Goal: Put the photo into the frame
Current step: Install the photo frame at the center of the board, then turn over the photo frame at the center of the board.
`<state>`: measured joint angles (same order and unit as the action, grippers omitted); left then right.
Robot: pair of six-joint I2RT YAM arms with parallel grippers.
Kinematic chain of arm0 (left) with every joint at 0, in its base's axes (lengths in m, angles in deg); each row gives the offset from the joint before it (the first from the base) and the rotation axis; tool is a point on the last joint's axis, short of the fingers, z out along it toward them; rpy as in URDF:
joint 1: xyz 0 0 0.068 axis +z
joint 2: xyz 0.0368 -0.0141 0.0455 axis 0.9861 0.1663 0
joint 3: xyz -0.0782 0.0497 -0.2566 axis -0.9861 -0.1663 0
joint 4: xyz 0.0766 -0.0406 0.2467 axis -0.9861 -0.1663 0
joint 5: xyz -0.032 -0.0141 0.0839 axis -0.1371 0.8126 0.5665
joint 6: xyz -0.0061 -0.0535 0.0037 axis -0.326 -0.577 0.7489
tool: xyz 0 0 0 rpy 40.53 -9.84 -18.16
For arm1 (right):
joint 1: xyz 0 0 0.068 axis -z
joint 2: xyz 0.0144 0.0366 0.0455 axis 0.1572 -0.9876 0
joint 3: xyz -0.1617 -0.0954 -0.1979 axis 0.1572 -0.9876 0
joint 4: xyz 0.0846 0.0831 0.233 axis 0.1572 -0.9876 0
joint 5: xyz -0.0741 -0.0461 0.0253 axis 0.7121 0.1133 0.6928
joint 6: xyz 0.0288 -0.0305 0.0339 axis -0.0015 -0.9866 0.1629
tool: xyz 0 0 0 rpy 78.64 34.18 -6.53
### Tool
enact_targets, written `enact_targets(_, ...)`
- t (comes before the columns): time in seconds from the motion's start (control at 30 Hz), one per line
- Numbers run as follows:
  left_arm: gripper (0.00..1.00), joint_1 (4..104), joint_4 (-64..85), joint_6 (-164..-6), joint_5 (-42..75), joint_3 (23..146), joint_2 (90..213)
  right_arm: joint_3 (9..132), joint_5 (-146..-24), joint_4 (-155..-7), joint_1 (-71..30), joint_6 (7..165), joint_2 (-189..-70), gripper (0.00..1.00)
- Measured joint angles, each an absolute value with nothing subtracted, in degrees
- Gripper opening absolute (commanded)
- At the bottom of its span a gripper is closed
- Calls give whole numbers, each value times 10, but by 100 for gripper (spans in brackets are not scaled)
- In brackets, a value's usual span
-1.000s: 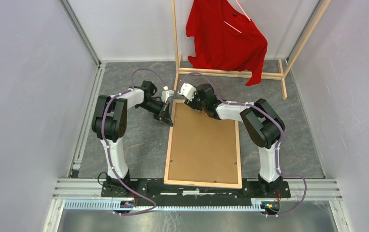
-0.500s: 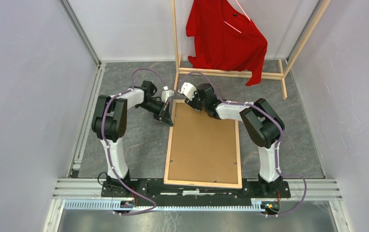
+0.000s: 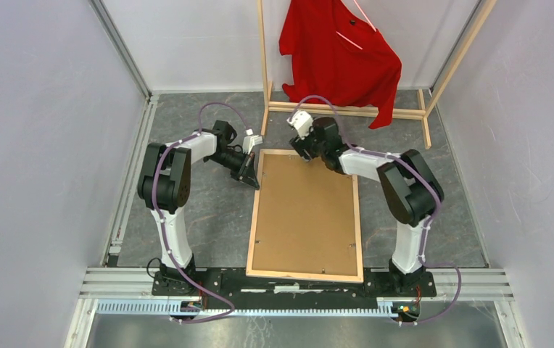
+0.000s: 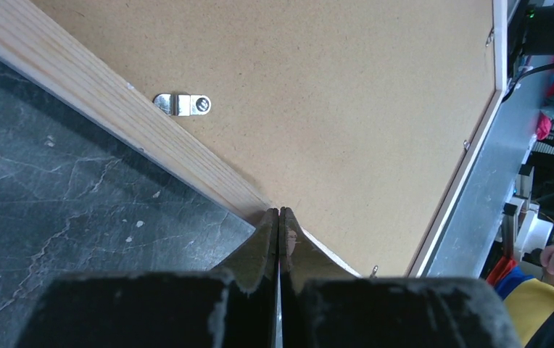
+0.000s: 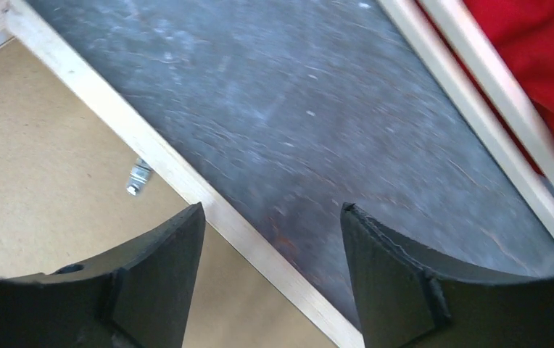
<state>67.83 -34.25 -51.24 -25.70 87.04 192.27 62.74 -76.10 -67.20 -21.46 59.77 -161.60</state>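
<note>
At frame far end: right tool wide, left tool pinched closed; backing board hides pane.

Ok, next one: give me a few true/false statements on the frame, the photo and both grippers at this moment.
1. The frame lies back side up, with its brown backing board showing. True.
2. The left gripper is wide open. False: its fingers are pressed together at the frame's left rail.
3. The right gripper is open over the frame's far rail. True.
4. The photo lies on the table beside the frame. False: no photo shows in any view.
5. The red shirt is draped over the frame. False: it hangs on the wooden rack beyond the frame.
</note>
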Motion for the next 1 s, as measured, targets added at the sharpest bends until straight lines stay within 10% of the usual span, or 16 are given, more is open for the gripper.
enact_targets(0.13, 32, 682, -359, -511, -238, 876, 1917, 586, -744, -685, -192, 650, -1529, 98)
enact_targets(0.3, 54, 707, -388, -486, -201, 883, 1893, 571, -731, -738, -203, 754, -1436, 98)
enact_targets(0.37, 97, 724, -398, -482, -193, 888, 1878, 566, -704, -773, -235, 795, -1420, 98)
enact_targets(1.0, 100, 927, -417, -470, -92, 854, 1668, 783, -548, -1038, -521, 1070, -1554, 84)
